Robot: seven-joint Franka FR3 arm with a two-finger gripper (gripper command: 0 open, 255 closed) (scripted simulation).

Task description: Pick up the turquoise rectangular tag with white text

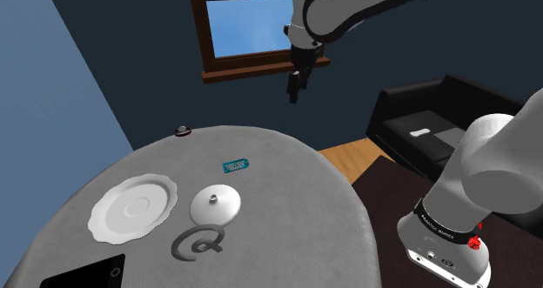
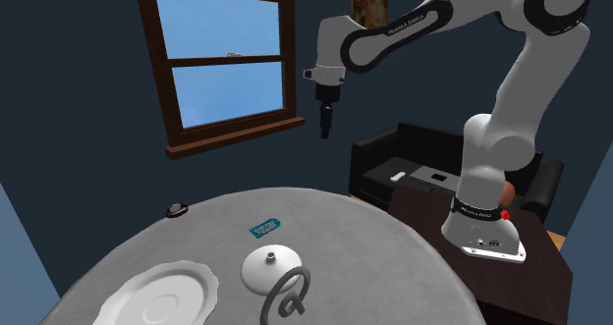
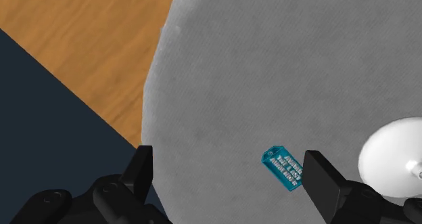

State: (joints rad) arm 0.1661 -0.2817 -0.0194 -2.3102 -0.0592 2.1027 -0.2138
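A: State of the gripper (image 3: pixel 230 165)?
B: Wide open, empty; poised high above the grey table (image 3: pixel 270 67). Judged: approach step, grasp not yet begun.
A: Position of the turquoise tag (image 3: pixel 283 168)?
B: Flat on the table, untouched. In the wrist view, between the fingers (image 3: pixel 142 167), nearer one than the other. Well inside the rim.
A: Next move?
B: Likely: centre over the tag, align across its short side, descend straight. Thin and flat, so expect a low pinch at the surface.
A: Clearance?
B: Open room above and around. Nearest: a white domed lid (image 1: pixel 215 204), close to the tag but apart; a white plate (image 1: pixel 132 208) just beyond. Table edge and wooden floor (image 3: pixel 101 40) farther off, no concern.
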